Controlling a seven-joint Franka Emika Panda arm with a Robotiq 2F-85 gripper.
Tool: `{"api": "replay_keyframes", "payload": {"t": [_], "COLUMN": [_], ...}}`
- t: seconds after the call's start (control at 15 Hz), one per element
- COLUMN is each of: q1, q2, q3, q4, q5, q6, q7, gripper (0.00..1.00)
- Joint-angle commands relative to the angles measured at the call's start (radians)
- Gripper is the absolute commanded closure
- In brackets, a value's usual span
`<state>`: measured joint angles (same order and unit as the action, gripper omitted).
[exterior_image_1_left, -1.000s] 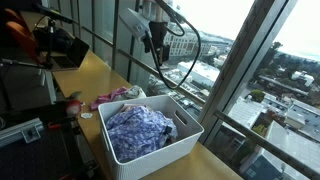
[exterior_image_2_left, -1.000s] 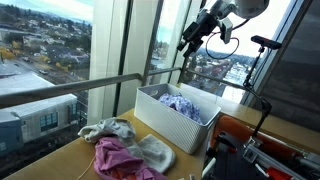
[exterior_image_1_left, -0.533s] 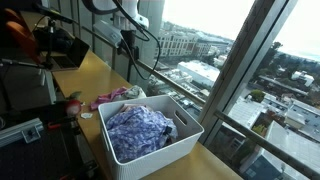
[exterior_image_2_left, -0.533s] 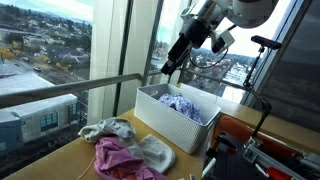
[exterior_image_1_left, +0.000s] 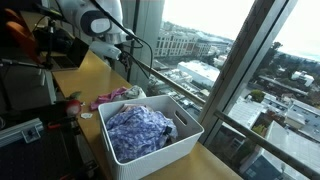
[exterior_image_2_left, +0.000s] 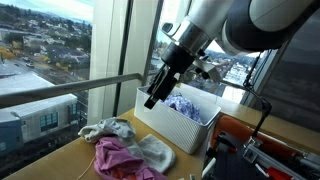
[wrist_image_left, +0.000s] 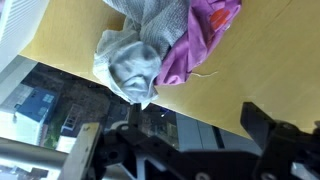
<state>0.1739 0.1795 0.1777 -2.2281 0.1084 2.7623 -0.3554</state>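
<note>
**Open gripper hung over the cloth heap beside the bin**

The gripper (exterior_image_2_left: 151, 101) hung in the air with its jaws wide apart and nothing between them. In the wrist view its two fingers (wrist_image_left: 262, 125) framed the table edge and the street far below.

Beneath it and a little ahead lay a crumpled grey cloth (wrist_image_left: 132, 62) at the window edge of the table (wrist_image_left: 265, 70). A pink cloth (wrist_image_left: 203, 32) touched it and partly overlapped it. In an exterior view the same heap sat just beside the white bin (exterior_image_2_left: 170, 122), with the grey cloth (exterior_image_2_left: 112, 129) nearer the glass and the pink cloth (exterior_image_2_left: 113, 160) nearer the camera. The gripper was above both and touched neither.

A blue patterned cloth (exterior_image_1_left: 138, 128) filled the bin (exterior_image_1_left: 152, 152). In that exterior view the gripper (exterior_image_1_left: 127, 58) was on the near side of the bin, close to the window rail.
</note>
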Motion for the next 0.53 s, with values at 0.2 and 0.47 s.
{"api": "replay_keyframes", "payload": {"t": [0.2, 0.47], "q1": [-0.012, -0.015], "q2": [0.275, 0.431], "q3": [-0.006, -0.022], "q4": [0.177, 0.324], "q5": [-0.219, -0.29], "q6": [0.117, 0.108], "q7": [-0.017, -0.016], "gripper": [0.0, 0.0]}}
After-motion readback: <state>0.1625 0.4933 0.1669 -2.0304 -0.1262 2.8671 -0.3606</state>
